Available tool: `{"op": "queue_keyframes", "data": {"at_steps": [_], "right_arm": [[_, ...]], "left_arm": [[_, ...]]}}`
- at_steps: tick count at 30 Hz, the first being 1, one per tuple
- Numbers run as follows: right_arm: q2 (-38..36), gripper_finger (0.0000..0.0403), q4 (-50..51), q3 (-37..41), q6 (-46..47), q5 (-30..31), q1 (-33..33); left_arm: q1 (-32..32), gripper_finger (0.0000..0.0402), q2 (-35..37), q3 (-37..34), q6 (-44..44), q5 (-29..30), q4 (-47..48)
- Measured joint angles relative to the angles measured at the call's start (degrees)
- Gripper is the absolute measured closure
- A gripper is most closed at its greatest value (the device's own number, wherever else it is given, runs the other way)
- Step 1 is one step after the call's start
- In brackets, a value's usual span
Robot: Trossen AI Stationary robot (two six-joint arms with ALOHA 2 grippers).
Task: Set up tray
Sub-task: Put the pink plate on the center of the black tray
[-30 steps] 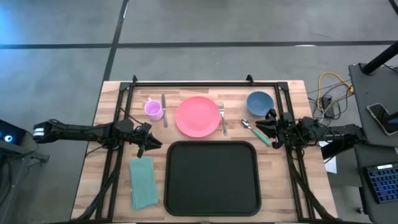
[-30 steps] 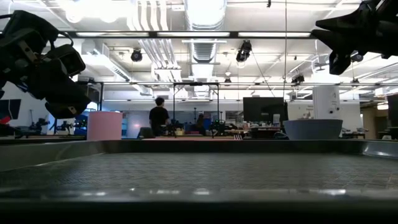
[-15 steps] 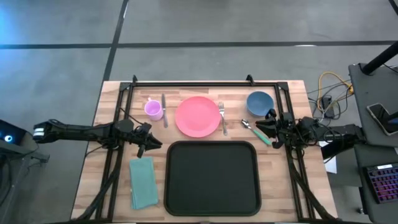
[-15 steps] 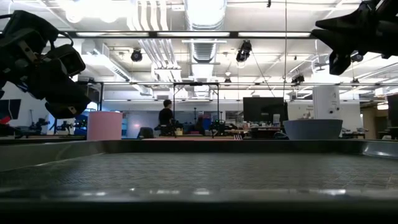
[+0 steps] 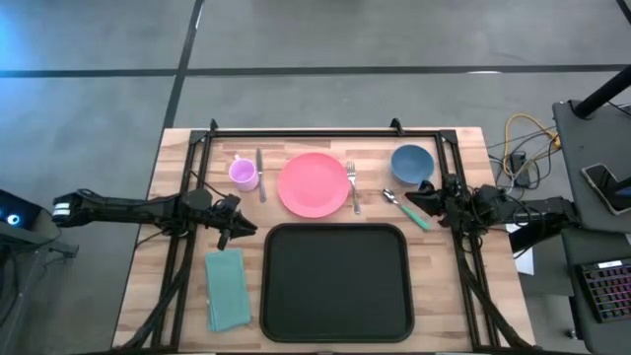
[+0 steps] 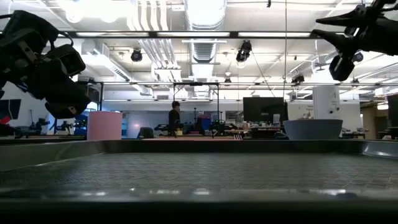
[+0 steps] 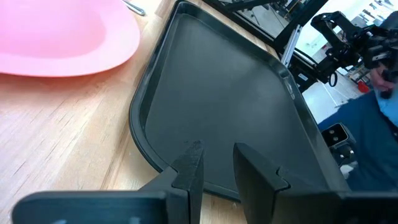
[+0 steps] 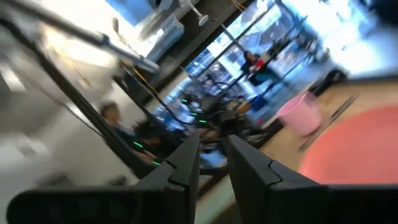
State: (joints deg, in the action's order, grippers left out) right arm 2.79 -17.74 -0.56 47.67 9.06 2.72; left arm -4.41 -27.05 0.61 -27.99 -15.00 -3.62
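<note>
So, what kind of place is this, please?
It looks like a robotics lab or open workshop. A wooden table with a metal frame stands on concrete floor; beyond it are exposed ceiling ducts, workbenches with monitors, and a person.

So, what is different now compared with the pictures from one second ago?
Only the right gripper moved: it shifted slightly away from the tray, toward the blue bowl, and tilted; it holds nothing. In the room behind, a person walked rightward. The left gripper, pink plate and teal napkin stayed as they were.
</note>
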Motion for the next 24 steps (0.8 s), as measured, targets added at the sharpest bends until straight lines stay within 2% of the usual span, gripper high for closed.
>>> {"op": "queue_keyframes", "data": {"at_steps": [5,8,11,14,18,24], "right_arm": [[-0.01,0.0335,-0.87,0.0,9.36,1.73,0.0],[0.0,0.0335,-0.97,0.0,12.51,8.14,0.0],[0.0,0.0335,-4.24,0.01,11.5,15.67,0.0],[0.13,0.0335,-7.94,-0.02,8.58,19.83,-0.02],[0.45,0.0335,-7.87,-0.02,9.15,28.34,0.0],[3.96,0.0335,-7.91,-0.02,14.93,28.92,0.0]], "left_arm": [[-0.01,0.0333,0.0,0.02,0.0,-0.01,0.0],[0.01,0.0333,0.0,0.02,0.0,0.01,0.0],[-0.01,0.0333,0.02,0.02,0.0,0.01,0.0],[0.0,0.0333,0.0,0.01,0.0,0.01,0.0],[-0.01,0.0333,0.0,0.0,0.0,0.01,0.0],[0.0,0.0333,-0.02,0.02,0.0,0.0,0.0]]}}
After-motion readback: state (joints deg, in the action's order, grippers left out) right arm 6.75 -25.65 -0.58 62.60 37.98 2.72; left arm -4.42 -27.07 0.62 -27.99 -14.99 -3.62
